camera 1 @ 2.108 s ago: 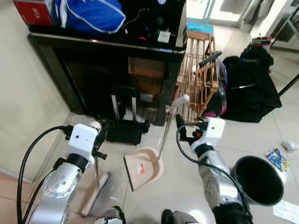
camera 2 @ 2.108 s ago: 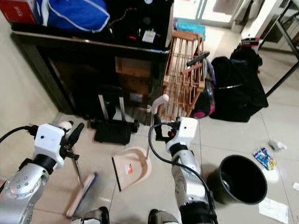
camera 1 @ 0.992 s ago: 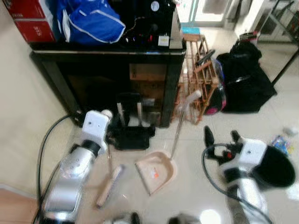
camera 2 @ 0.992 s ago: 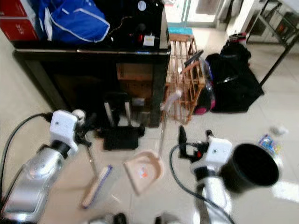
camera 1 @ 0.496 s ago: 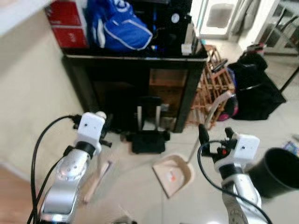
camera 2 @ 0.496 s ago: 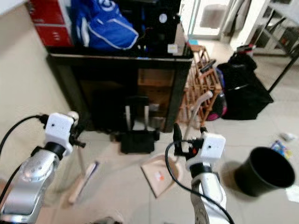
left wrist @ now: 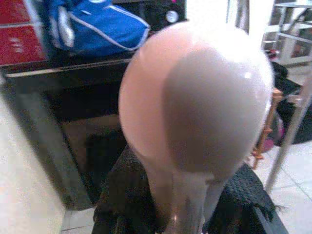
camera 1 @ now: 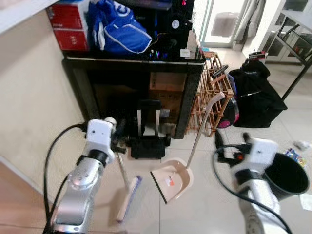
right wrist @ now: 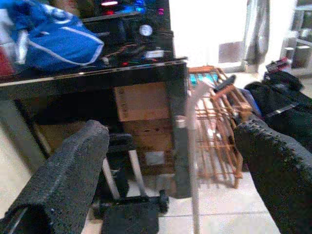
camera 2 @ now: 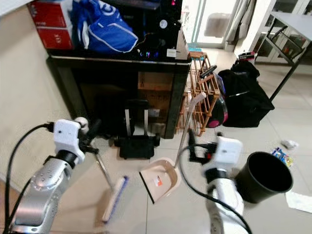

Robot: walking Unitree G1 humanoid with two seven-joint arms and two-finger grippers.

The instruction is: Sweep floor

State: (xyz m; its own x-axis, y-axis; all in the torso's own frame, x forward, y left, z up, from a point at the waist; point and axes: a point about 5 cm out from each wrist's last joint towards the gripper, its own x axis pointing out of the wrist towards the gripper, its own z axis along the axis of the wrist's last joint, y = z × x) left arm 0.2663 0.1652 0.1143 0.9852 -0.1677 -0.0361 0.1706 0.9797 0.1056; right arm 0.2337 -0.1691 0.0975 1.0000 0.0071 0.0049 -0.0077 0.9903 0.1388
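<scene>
**Broom in hand, dustpan waiting on the tile**

Pale tiled floor (camera 1: 204,214) runs in front of you up to a black cabinet (camera 1: 131,73) at 12 o'clock, a blue bag (camera 1: 119,31) and red boxes (camera 1: 68,29) on its top. At 9 o'clock your left gripper (camera 1: 116,141) has its fingers pinched on the broom (camera 1: 127,197) just below the rounded pink knob (left wrist: 195,97); the pole slants down to the brush head, which rests on the floor at 7 o'clock. Just right of it, near 6 o'clock, the pink dustpan (camera 1: 173,178) sits on the tiles, its long handle (camera 1: 204,122) rising toward a wooden rack (camera 1: 209,92). At 3 o'clock your right gripper (right wrist: 175,161) hovers with fingers spread wide, the dustpan handle ahead of them, untouched. A black bin (camera 1: 287,175) stands at 4 o'clock, a black bag (camera 1: 256,95) at 2 o'clock.
</scene>
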